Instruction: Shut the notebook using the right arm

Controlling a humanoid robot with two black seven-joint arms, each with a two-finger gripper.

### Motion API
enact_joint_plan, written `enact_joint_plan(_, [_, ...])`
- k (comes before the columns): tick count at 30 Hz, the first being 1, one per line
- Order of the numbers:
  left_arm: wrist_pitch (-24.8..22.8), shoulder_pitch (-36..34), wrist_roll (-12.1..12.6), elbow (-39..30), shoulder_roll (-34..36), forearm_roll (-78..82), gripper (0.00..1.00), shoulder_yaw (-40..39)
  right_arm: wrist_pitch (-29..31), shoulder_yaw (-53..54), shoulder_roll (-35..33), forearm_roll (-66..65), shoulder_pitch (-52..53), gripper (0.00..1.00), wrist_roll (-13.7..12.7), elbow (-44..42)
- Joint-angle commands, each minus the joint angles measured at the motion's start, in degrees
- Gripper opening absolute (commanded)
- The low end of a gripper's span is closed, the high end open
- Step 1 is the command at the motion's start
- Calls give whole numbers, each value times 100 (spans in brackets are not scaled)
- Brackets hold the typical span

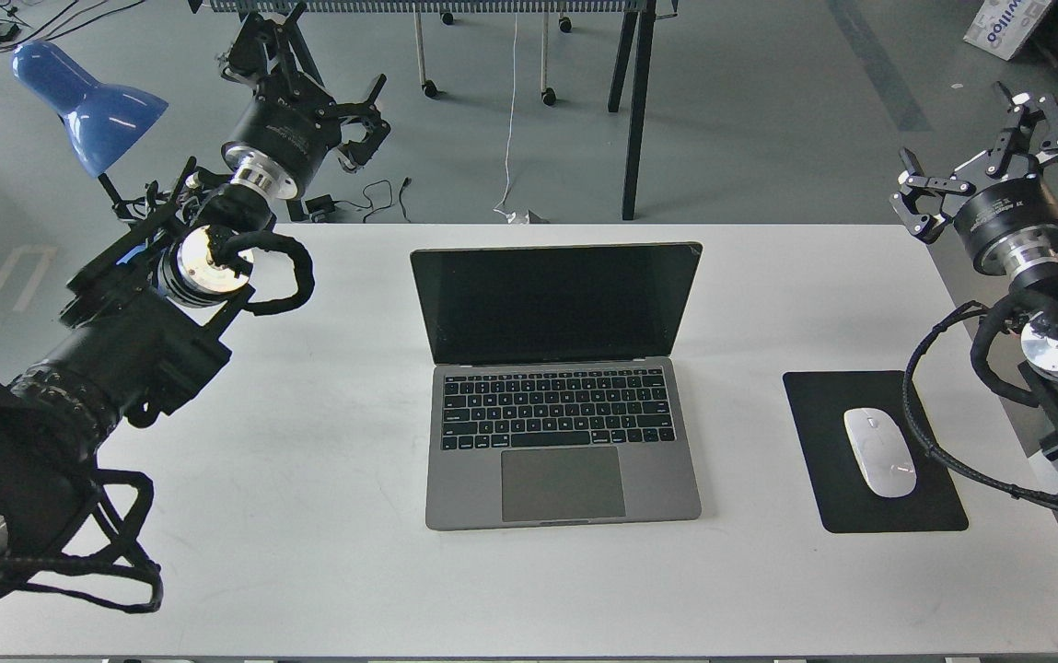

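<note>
The notebook [558,382] lies open in the middle of the white table [308,516], its black screen upright and facing me, keyboard and trackpad exposed. My right arm comes in from the right edge. Its gripper [966,143] hangs in the air beyond the table's far right corner, well to the right of the notebook, open and holding nothing. My left gripper [372,124] is raised past the table's far left edge, also open and empty.
A black mouse pad [823,414] with a white mouse [879,451] lies right of the notebook, below my right arm. A blue desk lamp [87,97] stands at the far left. Table legs and cables are on the floor behind.
</note>
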Motion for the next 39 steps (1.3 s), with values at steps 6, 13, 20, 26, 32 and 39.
enact_joint_plan(6, [0, -17, -9, 16, 12, 0, 100, 4, 3, -45, -22, -5, 42, 100, -7, 55])
enact_joint_plan(13, [0, -8, -9, 34, 3, 0, 100, 4, -6, -1212, -110, -75, 876, 100, -68, 38])
enact_joint_plan(20, [0, 0, 0, 25, 3, 0, 100, -5, -94, -3540, -92, -111, 2203, 100, -270, 37])
enact_joint_plan(26, [0, 9, 0, 17, 3, 0, 100, -5, -156, -4598, -13, -172, 2793, 100, -270, 11])
enact_joint_plan(32, [0, 18, 0, 8, 3, 9, 100, 4, -199, -4660, 329, -900, 2785, 100, -262, -6])
enact_joint_plan(39, [0, 18, 0, 8, 3, 9, 100, 30, -331, -4686, 716, -1156, 2785, 100, -262, -138])
